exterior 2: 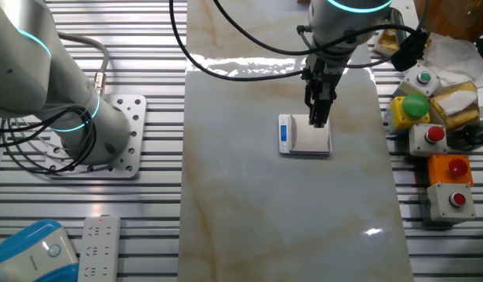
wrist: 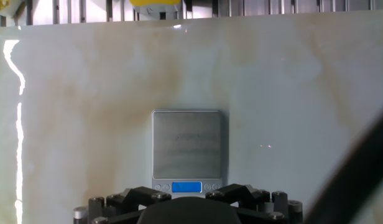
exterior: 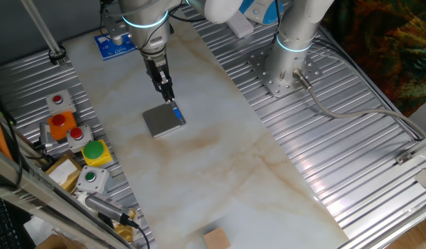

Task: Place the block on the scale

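Note:
The scale (exterior: 162, 121) is a flat grey plate with a blue strip, lying on the marble board. It also shows in the other fixed view (exterior 2: 310, 138) and in the hand view (wrist: 186, 143). My gripper (exterior: 169, 97) hangs just above the scale's blue-strip edge, fingers together and holding nothing; it also shows in the other fixed view (exterior 2: 317, 119). In the hand view only the dark hand body shows along the bottom edge. The block (exterior: 216, 238), a small tan wooden cube, sits at the board's near edge, far from the gripper. It is out of the other views.
Button boxes with red and green buttons (exterior: 78, 138) stand left of the board; they also show in the other fixed view (exterior 2: 433, 133). A blue-and-white printed box (exterior: 115, 45) lies at the back. A second arm's base (exterior: 290, 66) stands on the ribbed metal table.

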Controlling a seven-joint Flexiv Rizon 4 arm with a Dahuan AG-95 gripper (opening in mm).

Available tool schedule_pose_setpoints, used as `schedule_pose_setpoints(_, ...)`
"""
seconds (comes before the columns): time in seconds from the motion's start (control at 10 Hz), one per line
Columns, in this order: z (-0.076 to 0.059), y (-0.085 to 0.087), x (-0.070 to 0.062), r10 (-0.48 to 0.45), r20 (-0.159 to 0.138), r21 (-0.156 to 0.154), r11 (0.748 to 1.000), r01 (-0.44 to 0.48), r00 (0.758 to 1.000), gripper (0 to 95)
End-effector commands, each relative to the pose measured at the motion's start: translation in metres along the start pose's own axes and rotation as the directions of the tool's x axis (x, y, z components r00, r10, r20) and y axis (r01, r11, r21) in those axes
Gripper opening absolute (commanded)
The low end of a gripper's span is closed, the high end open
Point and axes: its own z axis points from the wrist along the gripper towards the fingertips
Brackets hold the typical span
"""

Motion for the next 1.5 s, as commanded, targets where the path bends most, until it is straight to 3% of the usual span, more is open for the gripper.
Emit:
schedule_pose_setpoints(0.1,-0.002,-0.003,0.002,-0.244,-0.052,-0.002,0.97,0.244,0.968,0.0)
schedule_pose_setpoints(0.2,-0.005,-0.007,0.003,-0.223,-0.064,-0.066,0.974,0.219,0.973,0.0)
schedule_pose_setpoints(0.3,-0.008,-0.01,0.003,-0.229,-0.063,-0.068,0.972,0.225,0.971,0.0)
schedule_pose_setpoints(0.4,-0.011,-0.013,0.001,-0.235,-0.068,-0.044,0.972,0.233,0.97,0.0)
schedule_pose_setpoints(1.5,-0.013,-0.017,0.003,-0.244,-0.067,-0.041,0.97,0.242,0.967,0.0)
